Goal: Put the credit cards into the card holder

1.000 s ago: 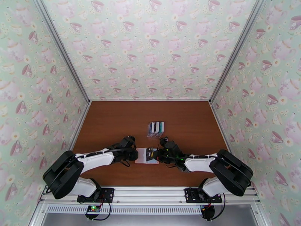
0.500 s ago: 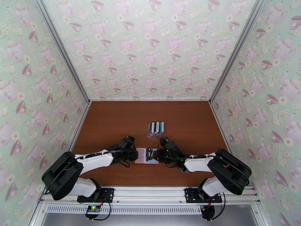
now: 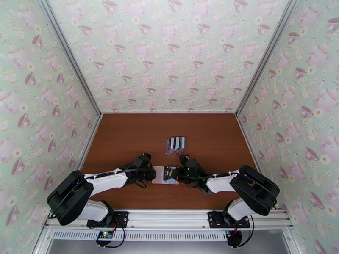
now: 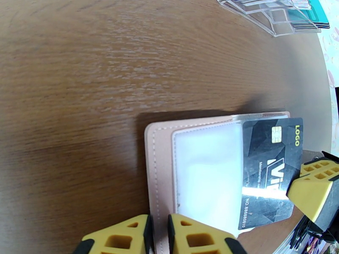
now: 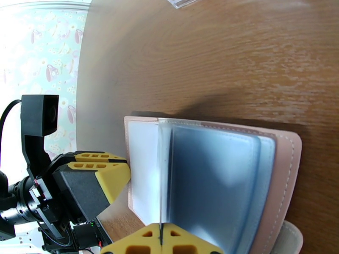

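Observation:
The dusty-pink card holder (image 3: 161,175) lies open near the table's front, clear sleeves up. In the left wrist view, a black credit card (image 4: 267,166) with a chip sits partly inside a sleeve of the card holder (image 4: 159,166). My left gripper (image 4: 159,236) is shut on the holder's near cover edge. My right gripper (image 5: 161,240) is shut on the black card, which appears edge-on (image 5: 161,174) in the right wrist view, standing over the sleeves of the holder (image 5: 284,166). More credit cards stand in a clear rack (image 3: 175,144) just behind.
The clear slotted rack (image 4: 271,13) stands a short way beyond the holder. The brown table (image 3: 127,136) is walled by teacup-patterned panels on three sides. Both arms meet low at the holder, their fingertips close together.
Both grippers and the holder stay where they were. Only the right arm's elbow has shifted slightly to the left.

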Controlling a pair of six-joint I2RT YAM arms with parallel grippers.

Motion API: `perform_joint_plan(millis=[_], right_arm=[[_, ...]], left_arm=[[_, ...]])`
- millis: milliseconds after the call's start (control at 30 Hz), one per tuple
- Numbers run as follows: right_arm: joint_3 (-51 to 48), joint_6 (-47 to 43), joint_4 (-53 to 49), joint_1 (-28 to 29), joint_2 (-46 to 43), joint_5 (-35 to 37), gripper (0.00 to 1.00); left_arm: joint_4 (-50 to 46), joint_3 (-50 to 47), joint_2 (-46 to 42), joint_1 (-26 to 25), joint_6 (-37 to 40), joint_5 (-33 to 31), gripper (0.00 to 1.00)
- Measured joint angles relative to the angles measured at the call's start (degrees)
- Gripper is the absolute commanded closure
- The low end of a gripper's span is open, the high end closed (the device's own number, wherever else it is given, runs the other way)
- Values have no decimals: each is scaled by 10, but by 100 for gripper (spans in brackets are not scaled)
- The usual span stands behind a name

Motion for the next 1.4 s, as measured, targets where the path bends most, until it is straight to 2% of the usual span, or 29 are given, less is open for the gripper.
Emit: perform_joint_plan(millis=[1400], right_arm=[[-21, 33, 56, 11, 24, 5, 100]], left_arm=[[25, -15, -5, -1, -19, 0, 79]])
